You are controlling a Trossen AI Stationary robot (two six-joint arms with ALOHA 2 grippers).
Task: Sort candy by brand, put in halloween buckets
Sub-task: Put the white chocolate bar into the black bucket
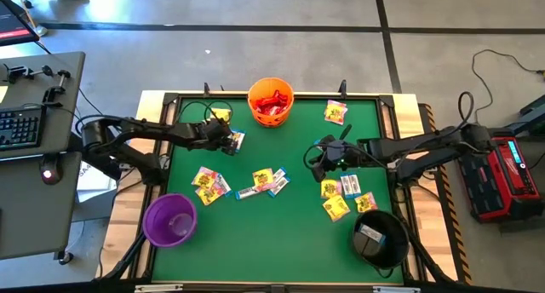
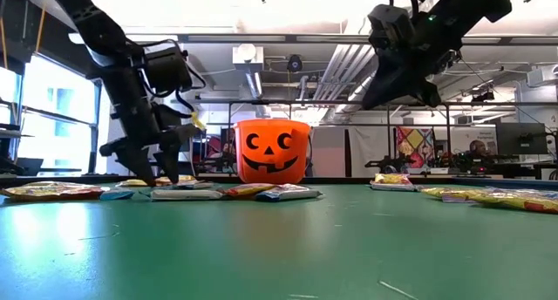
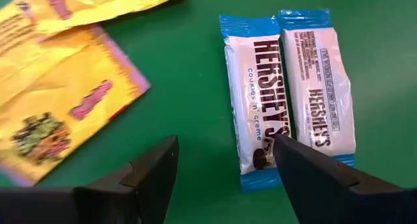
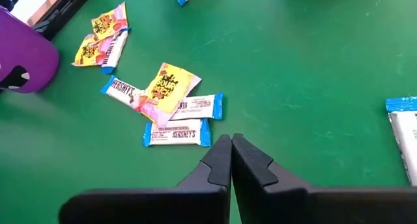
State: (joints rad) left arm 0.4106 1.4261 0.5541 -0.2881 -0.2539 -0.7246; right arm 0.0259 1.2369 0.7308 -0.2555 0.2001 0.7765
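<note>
Left gripper (image 3: 225, 162) fingers spread above two white-blue candy bars (image 3: 287, 87); right gripper (image 4: 231, 152) pinched empty.

My left gripper (image 1: 232, 140) hangs over packets near the orange bucket (image 1: 271, 102); my right gripper (image 1: 317, 160) hovers mid-table.

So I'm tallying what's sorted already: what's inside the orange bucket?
From above, the orange bucket holds red candy and nothing of another colour on top. How many pieces there are, and anything lying beneath them, can't be seen. From table level its wall hides everything inside.
</note>
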